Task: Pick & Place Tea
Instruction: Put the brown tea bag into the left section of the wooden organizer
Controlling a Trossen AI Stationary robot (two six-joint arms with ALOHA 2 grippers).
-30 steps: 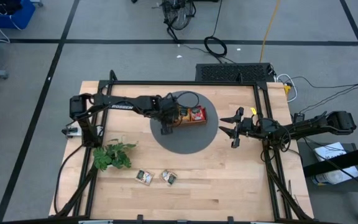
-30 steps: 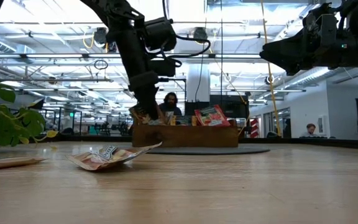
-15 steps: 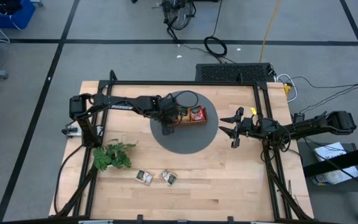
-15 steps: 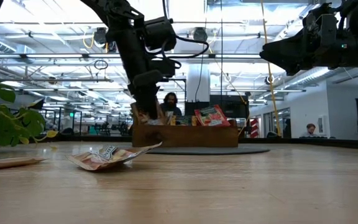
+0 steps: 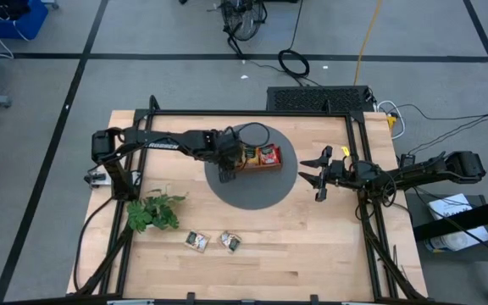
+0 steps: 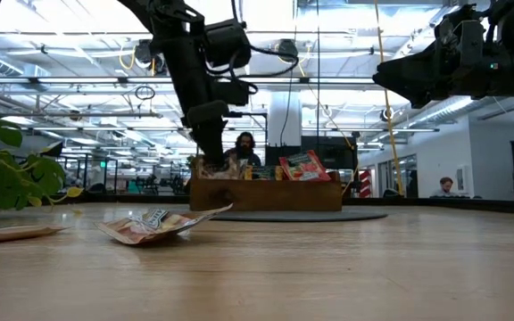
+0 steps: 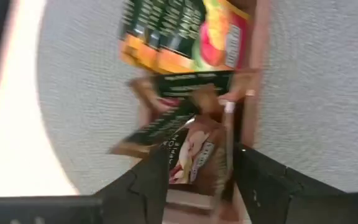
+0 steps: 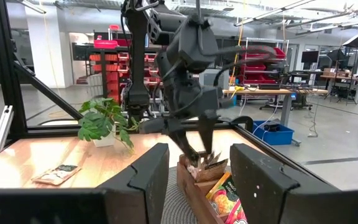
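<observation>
Now, starting at the left of the table, the plant sprig [image 5: 153, 211] sits near the left edge, and just beyond it two tea sachets [image 5: 196, 241] [image 5: 230, 242] lie flat on the bare wood, side by side but apart, not yet collected. Moving along, the left gripper [image 5: 226, 169] is down at the left end of the wooden tray [image 5: 257, 166], which stands on the round grey mat [image 5: 271, 193]. Its wrist camera shows the fingers [image 7: 146, 186] spread a little with a pale, dark-printed sachet [image 7: 191, 146] between them, right over the tray's end compartment; whether they grip it or have let go, I cannot tell. Orange-yellow sachets [image 7: 185, 34] fill the next compartment, and a red one [image 5: 269, 155] sits further right.

These packets look feather-light, thin and floppy, and a bit slick, so they'd likely bend or slip if pinched at a corner. A nip across one edge, with the sachet lifted off the wood slightly first, seems the safest hold.

Over on the right, the right gripper [image 5: 318, 178] hovers off the mat's edge, fingers partly open, holding nothing.
</observation>
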